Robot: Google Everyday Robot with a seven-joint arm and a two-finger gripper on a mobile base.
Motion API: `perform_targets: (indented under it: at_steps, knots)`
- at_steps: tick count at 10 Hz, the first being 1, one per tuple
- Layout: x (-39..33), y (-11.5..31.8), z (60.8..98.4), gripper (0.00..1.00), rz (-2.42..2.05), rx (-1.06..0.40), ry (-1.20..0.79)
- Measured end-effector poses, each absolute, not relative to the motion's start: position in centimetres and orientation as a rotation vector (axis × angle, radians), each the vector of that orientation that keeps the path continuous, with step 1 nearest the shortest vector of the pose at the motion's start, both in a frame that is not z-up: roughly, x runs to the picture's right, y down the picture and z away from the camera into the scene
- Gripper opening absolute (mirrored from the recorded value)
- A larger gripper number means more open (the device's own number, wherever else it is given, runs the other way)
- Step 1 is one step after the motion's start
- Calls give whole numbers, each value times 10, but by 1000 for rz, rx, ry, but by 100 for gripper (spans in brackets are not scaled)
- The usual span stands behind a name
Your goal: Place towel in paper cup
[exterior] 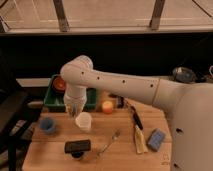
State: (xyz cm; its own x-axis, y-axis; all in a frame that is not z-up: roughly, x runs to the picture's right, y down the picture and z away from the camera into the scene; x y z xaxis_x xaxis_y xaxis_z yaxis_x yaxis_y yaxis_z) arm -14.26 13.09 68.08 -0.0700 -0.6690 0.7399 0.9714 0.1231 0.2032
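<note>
A white paper cup (84, 121) stands upright on the wooden table (120, 155), left of the middle. My gripper (75, 109) points down just above and to the left of the cup's rim, at the end of the white arm (115, 82) that reaches in from the right. I cannot make out a towel in the gripper or on the table. A small blue folded thing (156, 139) lies at the right side of the table; I cannot tell whether it is a towel or a sponge.
A green tray (52, 99) with a red bowl (60, 83) sits at the back left. A blue cup (47, 125), an orange ball (107, 106), a black object (77, 146), a spoon (110, 142), a dark-handled tool (136, 120) and a yellow item (140, 143) lie around.
</note>
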Motion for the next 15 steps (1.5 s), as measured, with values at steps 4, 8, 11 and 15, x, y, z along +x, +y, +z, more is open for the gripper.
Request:
perform_targets:
  at_steps: [4,8,11,15]
  knots:
    - [-121,163,690,75,-1307,-544,-826]
    - [-109,167,714,78,-1268,-538,-788]
    - [-102,150,727,78,-1286,-502,-737]
    - [-97,112,723,78,-1340,-452,-662]
